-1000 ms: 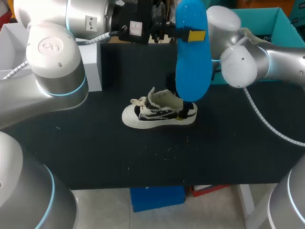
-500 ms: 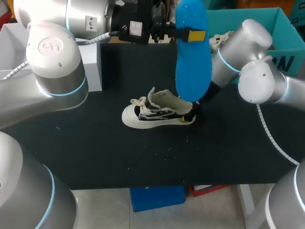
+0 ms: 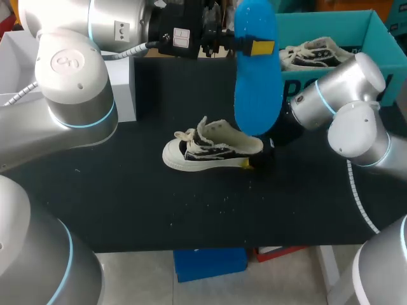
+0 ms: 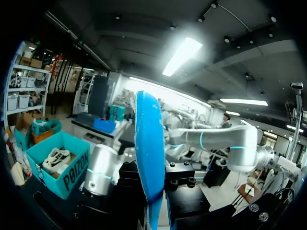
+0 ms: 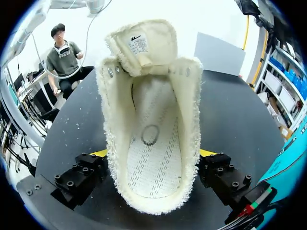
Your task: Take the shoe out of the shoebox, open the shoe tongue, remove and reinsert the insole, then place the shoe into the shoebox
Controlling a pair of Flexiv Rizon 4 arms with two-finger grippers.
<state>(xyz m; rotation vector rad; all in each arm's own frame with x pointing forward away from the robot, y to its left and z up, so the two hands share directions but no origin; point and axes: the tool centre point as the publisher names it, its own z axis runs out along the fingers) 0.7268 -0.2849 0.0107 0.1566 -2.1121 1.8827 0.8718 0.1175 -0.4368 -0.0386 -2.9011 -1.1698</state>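
Black table (image 3: 127, 190): my rt arm has swung down since 1 s ago. Rt gripper (image 5: 153, 160) now seems clamped on shoe (image 5: 151, 120) heel. Lt gripper (image 3: 254, 46) pinches insole (image 3: 256, 95) above it, so reinsert looks next.

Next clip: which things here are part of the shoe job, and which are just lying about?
Part of the job:
- blue insole, gripped in the left tool
- shoe on the table, right tool at its heel
- teal shoebox

Just lying about:
- second shoe, inside the shoebox
- pale box at the table's left rear
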